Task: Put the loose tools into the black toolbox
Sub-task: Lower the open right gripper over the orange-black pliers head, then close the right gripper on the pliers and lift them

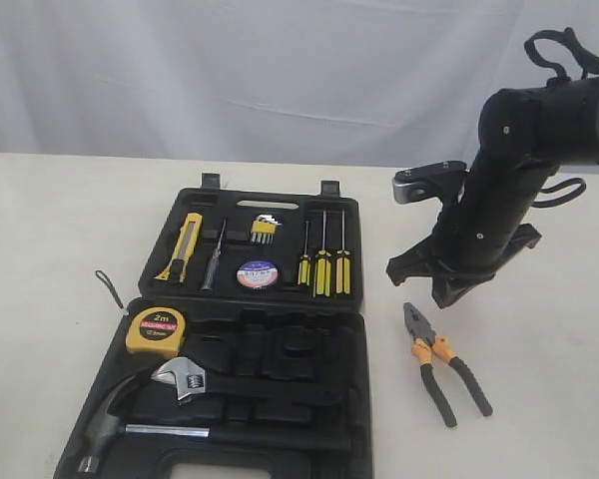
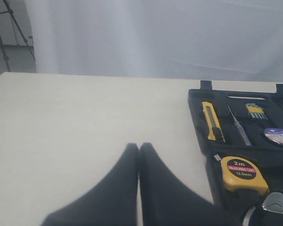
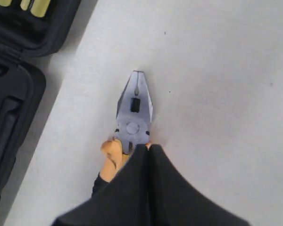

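White curtain (image 1: 230,70) hangs behind a big cream table (image 1: 40,249). On the table the black toolbox (image 1: 280,344) lies wide open, both halves flat.

At about 3 o'clock from the box, the right arm (image 1: 499,190) leans down over the table. The right gripper (image 3: 144,149) hangs just above the pliers, and its two fingers are pressed tight together with nothing between them. The left gripper (image 2: 138,148) is pressed together too. It holds nothing and sits over bare table at 9 o'clock from the box.

The pliers (image 1: 441,364) are the only tool not in the box. They lie flat on the table, nose toward 11 o'clock and orange-and-black handles toward 5 o'clock, a little apart. The tape measure (image 1: 156,330), the utility knife (image 1: 183,245) and the little tape roll (image 1: 258,274) already sit in their slots.

So the job now looks like picking up the pliers. The right fingers should spread first, or they will just bump the metal. Then go straight down and pinch near the round joint, where the pliers are thick. Lift them level and carry them toward 9 o'clock to an empty slot.
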{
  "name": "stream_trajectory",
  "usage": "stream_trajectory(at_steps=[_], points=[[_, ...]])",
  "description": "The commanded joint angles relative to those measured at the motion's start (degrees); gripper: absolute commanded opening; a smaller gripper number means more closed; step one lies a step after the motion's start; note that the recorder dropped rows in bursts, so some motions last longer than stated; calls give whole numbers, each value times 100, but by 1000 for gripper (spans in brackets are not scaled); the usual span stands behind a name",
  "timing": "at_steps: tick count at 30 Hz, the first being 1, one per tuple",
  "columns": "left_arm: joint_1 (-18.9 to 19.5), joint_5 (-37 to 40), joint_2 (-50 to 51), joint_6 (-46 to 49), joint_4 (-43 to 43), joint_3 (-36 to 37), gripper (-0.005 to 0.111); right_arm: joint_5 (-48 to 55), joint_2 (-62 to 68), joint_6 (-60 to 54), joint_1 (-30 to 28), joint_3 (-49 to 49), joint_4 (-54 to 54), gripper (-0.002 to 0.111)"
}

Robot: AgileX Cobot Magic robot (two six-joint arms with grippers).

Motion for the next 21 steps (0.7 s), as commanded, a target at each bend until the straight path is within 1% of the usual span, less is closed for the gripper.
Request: stream_trajectory(at_steps=[1,4,6,12,14,16,21], points=[[-12,-3,-16,-3,-20,12,0,-303,96,-32,-34,-31,4,0],[-12,-3,-16,-3,-20,12,0,-354,165,-169,-34,-31,98,0],[-12,-3,-16,-3,-20,12,0,-368,225,-341,-34,-31,154,6],[-12,-3,-16,-3,-20,12,0,-460,358,-417,-34,-31,225,44],[-12,-3,-16,-3,-20,12,0,-485,373,-417,-34,-31,225,53],[-12,-3,-16,-3,-20,12,0,-566,373,-417,-34,-31,246,57],[-12,-3,-16,-3,-20,12,0,-808,402,-417,-34,-31,264,56]])
